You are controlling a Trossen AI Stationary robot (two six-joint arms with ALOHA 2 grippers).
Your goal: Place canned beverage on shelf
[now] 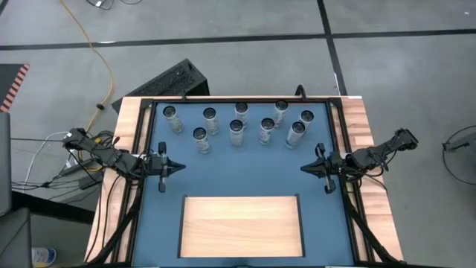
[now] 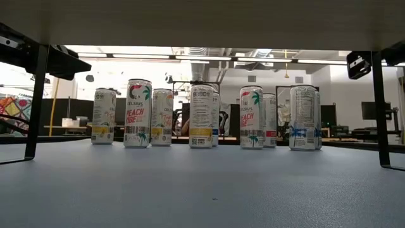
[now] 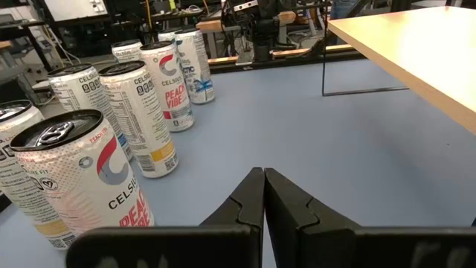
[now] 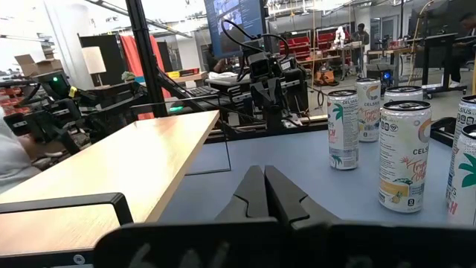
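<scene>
High view: blue bench [image 1: 245, 175] framed by narrow wooden side strips [image 1: 126, 141]. Landmark is the shelf [image 1: 241, 225], a pale wood panel raised on thin black legs over the near part of the bench; its top is bare.

Left gripper [image 1: 178, 167] hangs just off the shelf's far-left corner, jaws pressed together, holding nothing; the left wrist view shows the 2 fingers [image 3: 249, 201] meeting at the tips.

Cans [image 1: 238, 132]: 9 counted, upright, in a loose 2-row cluster beyond the shelf's far edge, well apart from it. The low view shows them standing on the bench, labels partly reading "PEACH VIBE".

Right gripper [image 1: 303, 168] hangs just off the shelf's far-right corner, jaws likewise closed tight and empty, mirroring the left.
</scene>
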